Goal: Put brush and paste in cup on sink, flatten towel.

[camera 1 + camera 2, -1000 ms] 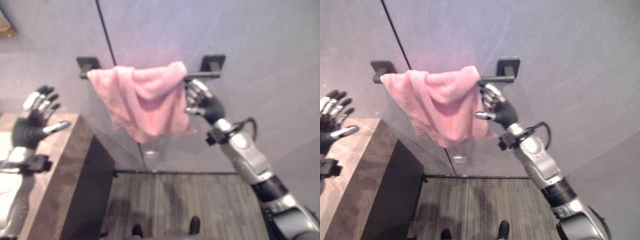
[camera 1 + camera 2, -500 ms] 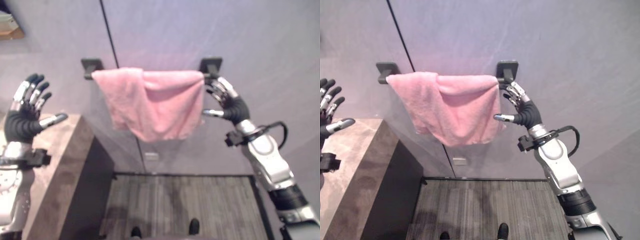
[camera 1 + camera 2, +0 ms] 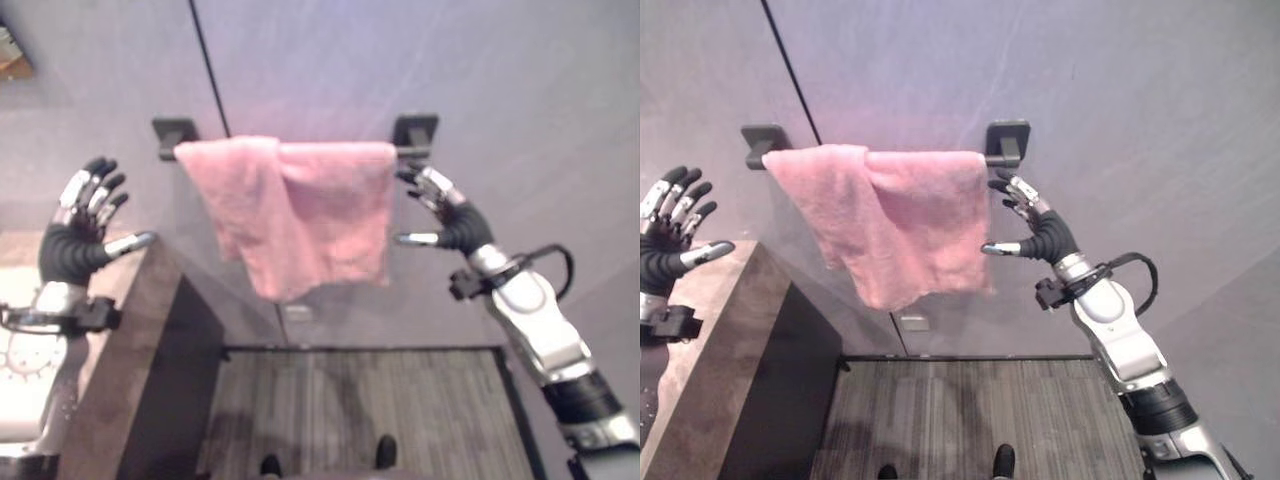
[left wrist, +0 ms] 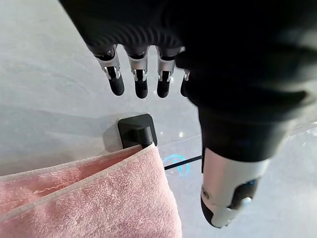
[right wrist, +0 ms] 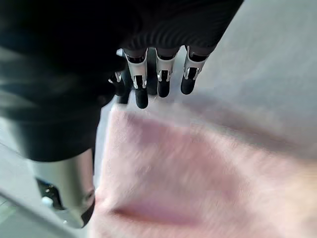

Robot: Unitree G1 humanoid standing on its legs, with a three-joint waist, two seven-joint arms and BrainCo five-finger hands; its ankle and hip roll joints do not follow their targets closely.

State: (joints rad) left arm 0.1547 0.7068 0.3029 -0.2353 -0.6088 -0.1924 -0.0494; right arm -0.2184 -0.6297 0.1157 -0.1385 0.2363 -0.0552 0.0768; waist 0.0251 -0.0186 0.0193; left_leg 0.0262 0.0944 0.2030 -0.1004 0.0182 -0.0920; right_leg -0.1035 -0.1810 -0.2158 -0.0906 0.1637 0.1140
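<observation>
The pink towel hangs over the black bar on the wall, bunched on one side. The right hand is just beside its edge, fingers spread, holding nothing. The left hand is raised well apart above the counter, fingers spread wide, empty.

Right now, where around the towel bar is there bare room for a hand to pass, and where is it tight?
Free: the wall left of the bar's left bracket, toward the open left hand above the counter, and the wall under the pink towel. Tight: the right bracket, where the open right hand sits beside the towel's edge.
</observation>
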